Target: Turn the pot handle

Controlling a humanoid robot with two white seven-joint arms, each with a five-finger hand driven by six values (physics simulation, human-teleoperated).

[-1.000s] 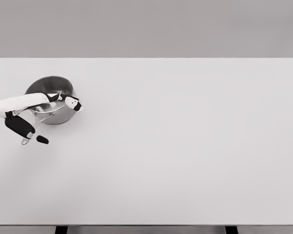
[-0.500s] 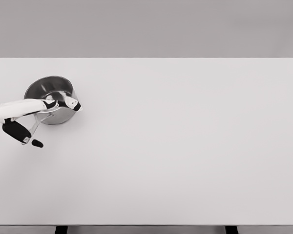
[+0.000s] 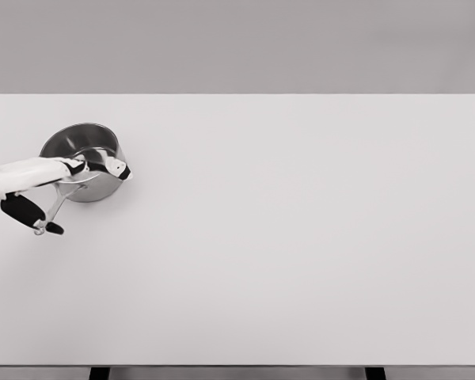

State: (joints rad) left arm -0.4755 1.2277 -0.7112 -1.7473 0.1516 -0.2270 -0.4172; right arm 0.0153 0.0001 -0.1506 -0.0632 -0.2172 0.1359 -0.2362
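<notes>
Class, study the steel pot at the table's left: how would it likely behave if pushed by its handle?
The pot looks rigid metal, so it should not flex. Its flat base on the smooth table suggests it would slide or pivot rather than tip. The long handle gives leverage, so the left hand could probably swing it easily.

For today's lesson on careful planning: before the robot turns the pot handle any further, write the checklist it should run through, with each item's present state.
1. Pot upright on the table: ok.
2. Handle in view, pointing toward the lower left: ok.
3. Left robot hand at the pot: ok, it lies across the rim on the near side.
4. Firm hold on the handle: cannot tell; dark fingertips show beside the handle end, but the contact is unclear.
5. Room for the handle to swing: ok, nothing else stands near the pot.
6. Right robot hand out of the way: ok, it is not in view.
</notes>
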